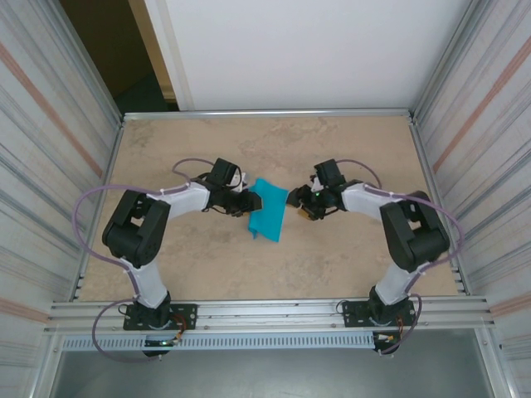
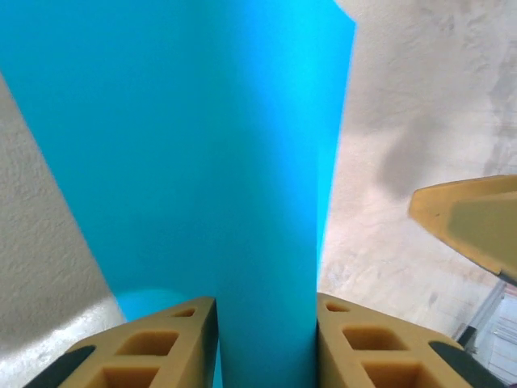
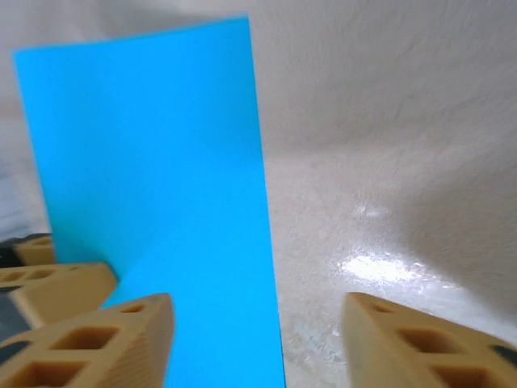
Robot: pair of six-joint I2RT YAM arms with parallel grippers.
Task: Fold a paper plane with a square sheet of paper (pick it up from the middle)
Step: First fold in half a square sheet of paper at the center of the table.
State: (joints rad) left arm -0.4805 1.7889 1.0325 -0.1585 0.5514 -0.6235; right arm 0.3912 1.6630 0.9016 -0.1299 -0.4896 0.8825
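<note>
Two claws around one flimsy sheet, and that's what worries me. The blue paper [image 1: 267, 212] is at the middle of the table [image 1: 348, 157], standing upright between the arms with a soft bend up it rather than a sharp crease. I can't tell if its lower edge rests on the table.

The left claw [image 2: 266, 347] has the paper running straight up through its gap. The sheet touches both inner faces, but the fingers aren't pressed flat together, so I can't tell whether that's a real pinch or a loose hug. The right claw [image 3: 258, 323] is plainly apart. One side edge of the paper sits in its gap close to one finger [image 3: 121, 339], and nothing touches the other.

My guesses at what could go wrong:

- If the left claw is only cradling the paper, the sheet slides or tips at the first nudge, and the right claw holds nothing to save it.
- If the left claw squeezes a bowed sheet, the crease lands wherever the bow collapses, and a crooked centre line gives a lopsided plane.
- If the right claw shuts on just that edge, it could drag a corner and skew the halves.

I see no nose folds yet, so a bad first crease would carry through everything.
</note>
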